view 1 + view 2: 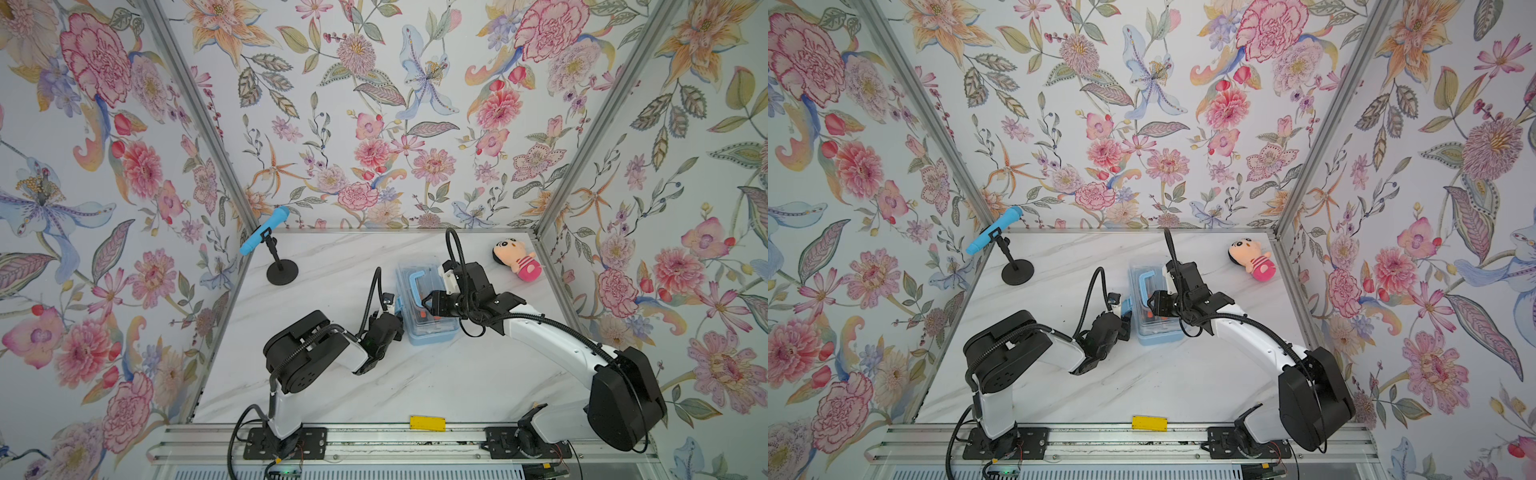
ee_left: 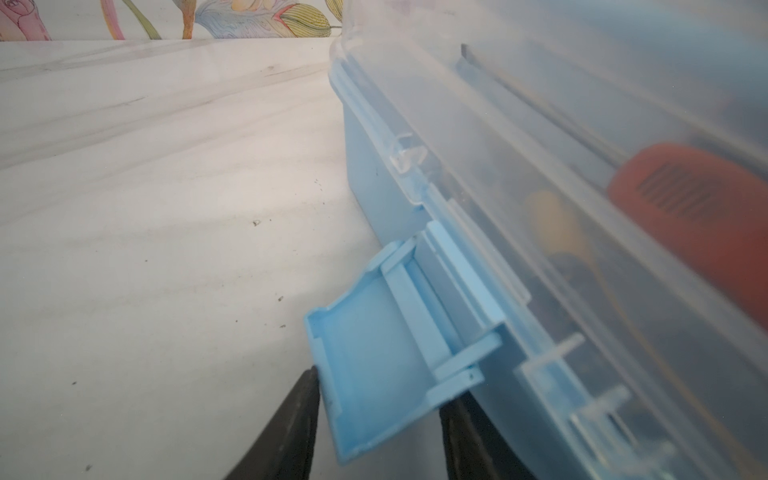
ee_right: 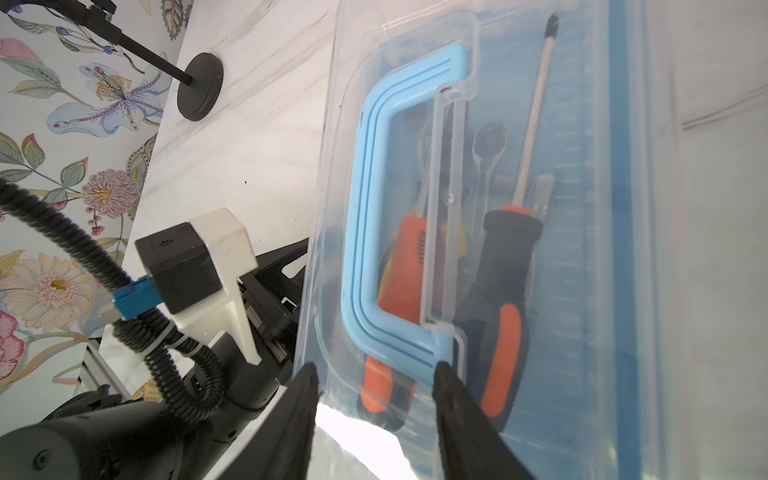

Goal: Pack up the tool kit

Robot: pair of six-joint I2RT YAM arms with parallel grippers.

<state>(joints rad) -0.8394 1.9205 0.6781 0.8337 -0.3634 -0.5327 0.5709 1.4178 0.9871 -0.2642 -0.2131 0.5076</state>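
The tool kit (image 1: pixel 432 332) (image 1: pixel 1158 332) is a light-blue box in the middle of the table, its clear lid down and its blue handle (image 3: pixel 365 232) lying flat on top. Through the lid I see two orange-black screwdrivers (image 3: pixel 505 291), a ratchet (image 3: pixel 490 139) and a yellow pliers handle (image 2: pixel 552 216). My left gripper (image 2: pixel 380 386) (image 1: pixel 397 318) is open at the box's left side. The blue latch flap (image 2: pixel 374 353) sticks out unfastened between its fingers, one fingertip touching the flap's edge. My right gripper (image 3: pixel 376 368) (image 1: pixel 429 302) hovers open over the lid by the handle's end.
A blue toy microphone (image 1: pixel 266 230) on a black stand (image 1: pixel 282 272) is at the back left. A pink plush doll (image 1: pixel 517 259) lies at the back right. A yellow tag (image 1: pixel 427 422) sits on the front rail. Flowered walls close three sides.
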